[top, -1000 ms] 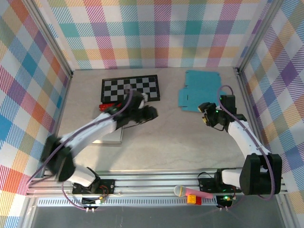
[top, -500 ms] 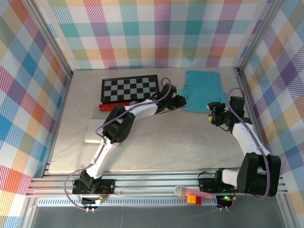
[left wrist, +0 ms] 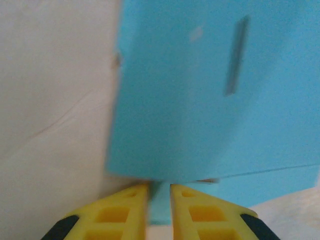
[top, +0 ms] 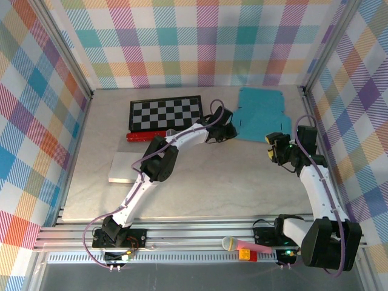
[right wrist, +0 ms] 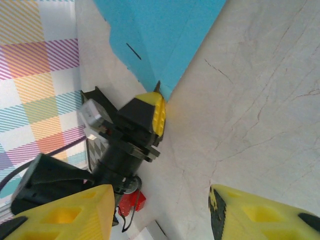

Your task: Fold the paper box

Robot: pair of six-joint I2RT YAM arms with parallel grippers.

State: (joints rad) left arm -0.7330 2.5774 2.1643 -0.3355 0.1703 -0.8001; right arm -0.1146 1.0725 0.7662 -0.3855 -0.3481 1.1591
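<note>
1. Turquoise card, smooth and matte: your paper box (top: 260,109) is one flat, unfolded sheet with notched flap edges and a thin dark slit. It lies at the far right of the counter (top: 242,182), just right of the chessboard (top: 167,112)
2. The counter is pale and stone-like, and the wrist views show fine hairline veins across it
3. Your left pincer (left wrist: 159,197) has two yellow fingers with moulded square recesses. They are pressed almost together, pinching the near-left corner of the sheet, and a sliver of turquoise shows between the tips
4. Your right pincer (right wrist: 162,202) has two matching yellow fingers, spread wide with only bare counter between them. It sits close to the sheet's near edge, apart from it
5. Counted: one glossy chessboard of black and grey squares, one red strip (top: 136,137) along its near edge, one pale flat slab (top: 124,170) nearer you, and one microphone (top: 230,244) with a pink handle on the metal rail
</note>
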